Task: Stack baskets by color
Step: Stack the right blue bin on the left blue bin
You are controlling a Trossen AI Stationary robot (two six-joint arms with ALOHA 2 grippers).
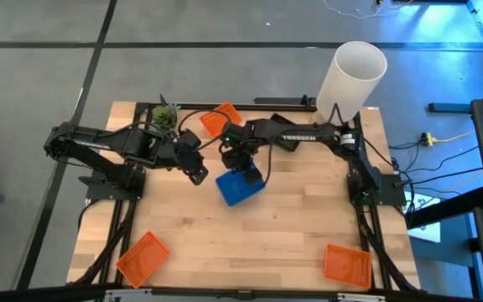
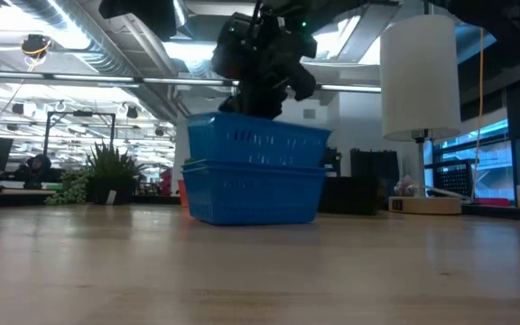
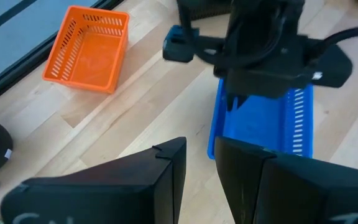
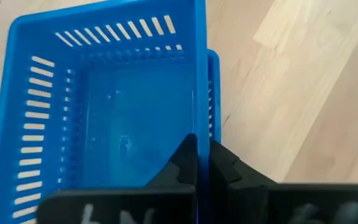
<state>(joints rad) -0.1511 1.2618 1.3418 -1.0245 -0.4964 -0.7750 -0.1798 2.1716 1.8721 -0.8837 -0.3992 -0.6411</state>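
Light wood table (image 1: 250,243) stood on grey floor (image 1: 183,75). Right end effector (image 4: 202,163) pinched wall of upper blue basket (image 4: 104,118). Left end effector (image 3: 201,171) spread, empty, beside it.

- Blue baskets (image 2: 255,176): two, nested.
- Orange baskets (image 1: 142,257): three.
- White cylinder (image 1: 352,77): one.
- Green plant (image 1: 164,117): one.
- Arms: two.

Open-plan lab or office floor. Exposed ceiling ducts (image 2: 70,45) and strip lighting are seen beyond the wooden desk (image 2: 260,271), with workstations and potted plants (image 2: 106,171) far left; cables (image 1: 443,138) are trailed over grey flooring.
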